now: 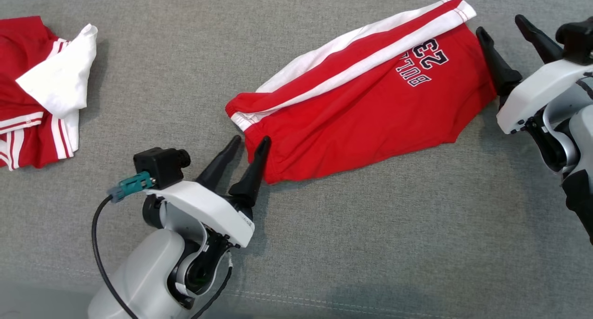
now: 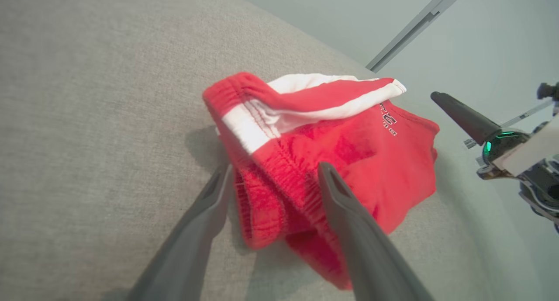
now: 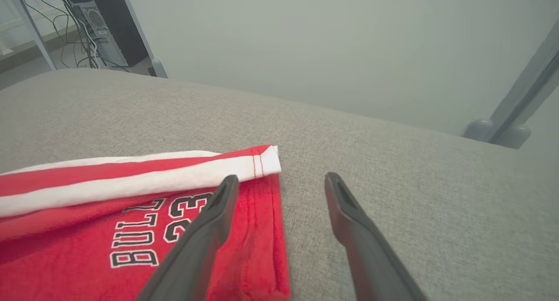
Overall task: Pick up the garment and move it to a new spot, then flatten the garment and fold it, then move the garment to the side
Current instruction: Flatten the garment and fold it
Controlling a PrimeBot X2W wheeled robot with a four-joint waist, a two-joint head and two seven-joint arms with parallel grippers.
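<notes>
Two dark-fingered grippers stand wide open, holding nothing; the left gripper (image 1: 252,140) has the bunched waistband (image 2: 279,178) end of the red jersey shorts with white side stripes (image 1: 361,101) between its fingers (image 2: 353,235), the right gripper (image 1: 499,25) hangs at the hem end, one finger over the cloth, one over the bare grey woven cushion surface (image 1: 370,245); the shorts lie slantwise mid-way across it, doubled lengthwise, fairly flat, dark lettering (image 1: 424,62) showing; I'd judge this the flatten-and-fold step; next both must close on cloth together, catching every layer; a second red and white garment (image 1: 37,92) lies well apart
</notes>
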